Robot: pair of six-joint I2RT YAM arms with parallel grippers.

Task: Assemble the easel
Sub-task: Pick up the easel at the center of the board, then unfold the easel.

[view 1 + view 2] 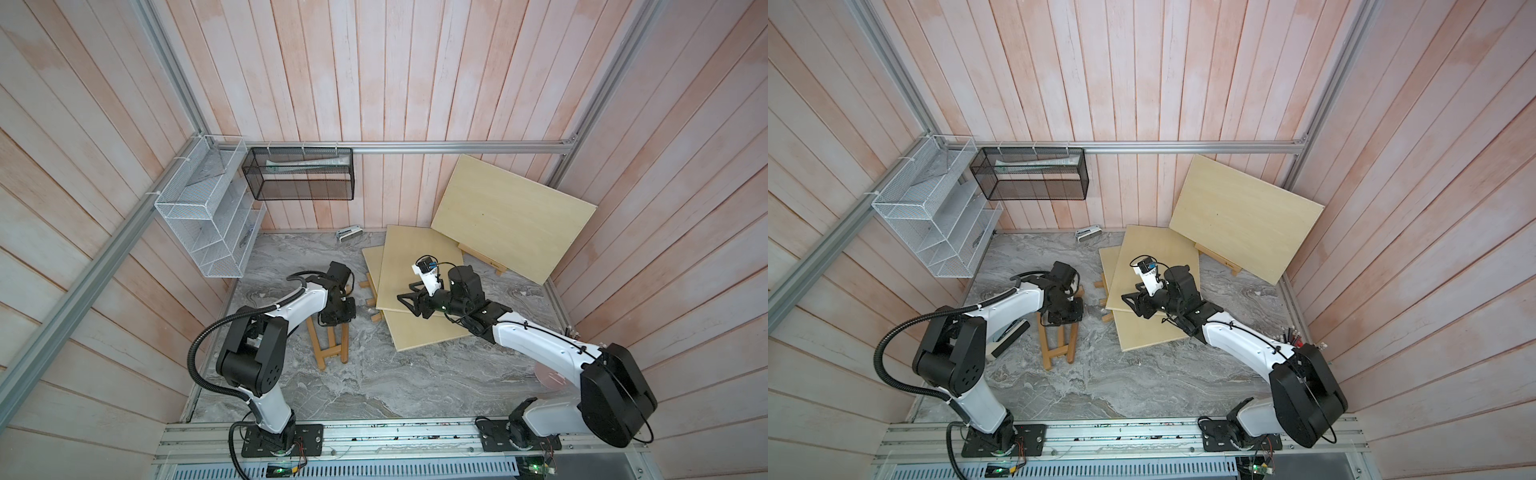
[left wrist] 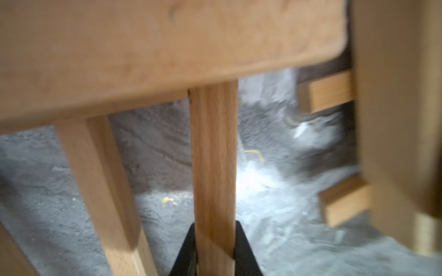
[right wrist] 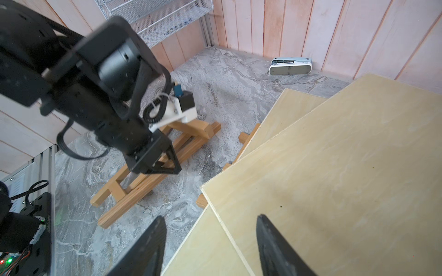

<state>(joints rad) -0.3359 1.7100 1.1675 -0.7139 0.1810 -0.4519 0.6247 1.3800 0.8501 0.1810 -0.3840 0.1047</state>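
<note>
Your left gripper [image 2: 215, 241] is clamped on a slat [image 2: 214, 155] of the wooden easel frame [image 3: 203, 131], which sits on the marble table [image 1: 374, 374] beside the stacked boards [image 3: 334, 191], probably to stand it up. Your right gripper [image 3: 210, 217] hangs wide and empty above those boards, seemingly waiting.

A white wire rack [image 1: 208, 216] hangs beside a black mesh basket [image 1: 299, 178]; a white device [image 1: 349, 232] lies below.

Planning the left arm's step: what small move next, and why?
Probably lift the slat slightly: the left gripper looks closed on it, the easel lies on the table, and the right gripper hangs open over the boards.
</note>
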